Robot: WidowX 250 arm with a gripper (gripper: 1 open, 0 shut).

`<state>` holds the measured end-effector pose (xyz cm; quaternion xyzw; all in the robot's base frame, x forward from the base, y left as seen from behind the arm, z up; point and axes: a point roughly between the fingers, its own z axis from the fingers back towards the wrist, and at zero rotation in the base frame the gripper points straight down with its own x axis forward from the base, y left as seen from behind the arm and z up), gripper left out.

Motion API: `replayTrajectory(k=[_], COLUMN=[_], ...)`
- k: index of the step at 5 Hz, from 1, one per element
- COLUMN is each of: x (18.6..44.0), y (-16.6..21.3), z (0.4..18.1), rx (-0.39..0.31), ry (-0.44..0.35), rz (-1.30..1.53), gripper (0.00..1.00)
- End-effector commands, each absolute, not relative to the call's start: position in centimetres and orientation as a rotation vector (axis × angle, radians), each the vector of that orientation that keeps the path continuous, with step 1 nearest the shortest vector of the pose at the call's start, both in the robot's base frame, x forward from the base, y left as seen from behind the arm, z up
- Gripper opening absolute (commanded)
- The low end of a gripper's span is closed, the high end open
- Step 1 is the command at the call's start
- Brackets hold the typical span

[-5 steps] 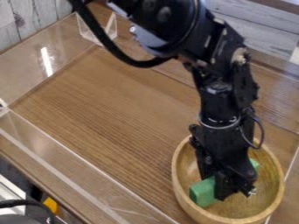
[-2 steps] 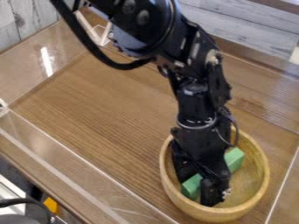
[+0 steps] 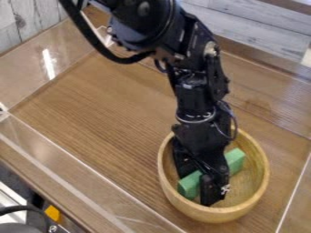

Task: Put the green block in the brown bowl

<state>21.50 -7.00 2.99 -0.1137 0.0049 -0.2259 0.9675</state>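
On my screen the black two-fingered tool [image 3: 199, 182] points steeply down into the bowl, its fingers spread apart with nothing clamped between them; one finger [image 3: 180, 171] shows dark on the left, the other [image 3: 214, 188] lower and to the right. Item beside it: the small flat bright green rectangular block [image 3: 241, 162], lying inside the bowl, its upper end showing to the right of the tool and a further strip of green showing low between the fingers; I cannot tell whether a finger touches it. Item holding it: the large round shallow light-brown wooden bowl [image 3: 246, 204], thick-rimmed, sitting toward the lower right of the view, with the tool's lower half standing inside its rim. Item above: the black jointed robot arm [image 3: 183, 64], bulky, cabled, rising from the tool to the upper left and out of the top edge. Item beneath: the brown wood-grain desk [image 3: 97, 118], with the bowl resting on it. Item around: clear plastic walls [image 3: 36, 136] bordering the desk, one running along the left and near side and catching glare at the upper left. Item beyond: a pale planked surface [image 3: 274, 27] behind the far wall, upper right. At the lower left corner a dark object is partly cut off by the edge; I cannot identify it.
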Motion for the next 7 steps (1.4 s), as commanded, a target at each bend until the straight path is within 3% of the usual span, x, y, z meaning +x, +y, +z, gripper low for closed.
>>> replayTrajectory(k=[1, 3, 4, 5, 7], x=[21.5, 22.4, 22.1, 21.6, 20.9], y=[-6.0, -5.4, -6.3, -7.1, -8.2], z=[3.2, 4.0, 3.8, 3.7, 5.4], rx=[-0.222, -0.217, -0.217, -0.219, -0.226], ry=[-0.021, -0.029, -0.025, -0.019, -0.014], rz=[-0.413, -0.352, -0.391, -0.432, -0.43], gripper=[1.0, 1.0, 0.0, 0.0, 0.0])
